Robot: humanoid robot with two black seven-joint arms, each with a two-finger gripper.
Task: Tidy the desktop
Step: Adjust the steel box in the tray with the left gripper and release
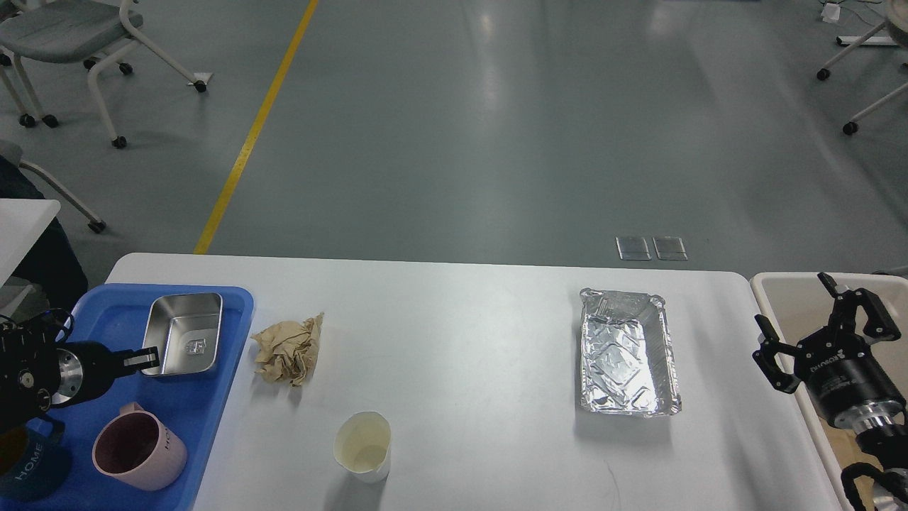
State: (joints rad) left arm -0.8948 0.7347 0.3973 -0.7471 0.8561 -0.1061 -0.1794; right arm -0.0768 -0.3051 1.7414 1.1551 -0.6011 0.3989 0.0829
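Though left pincer [145,358] looks end-on, state unclear | right pincer [809,323] spread | navy mug [28,472] cropped

left gripper [145,358]: black fingers, silver metal collar
right gripper [823,330]: black fingers, white lettering on black body, silver ring behind

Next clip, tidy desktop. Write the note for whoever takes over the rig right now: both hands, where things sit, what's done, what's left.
Left hand: over the blue plastic tray, at the square steel dish; fingers too close together to tell if open.
Right hand: open, empty, above the beige bin.
Done, by placement: steel dish, pink mug and dark blue mug in the tray.
Left on the white desktop: crumpled brown paper, cream paper cup, foil container.
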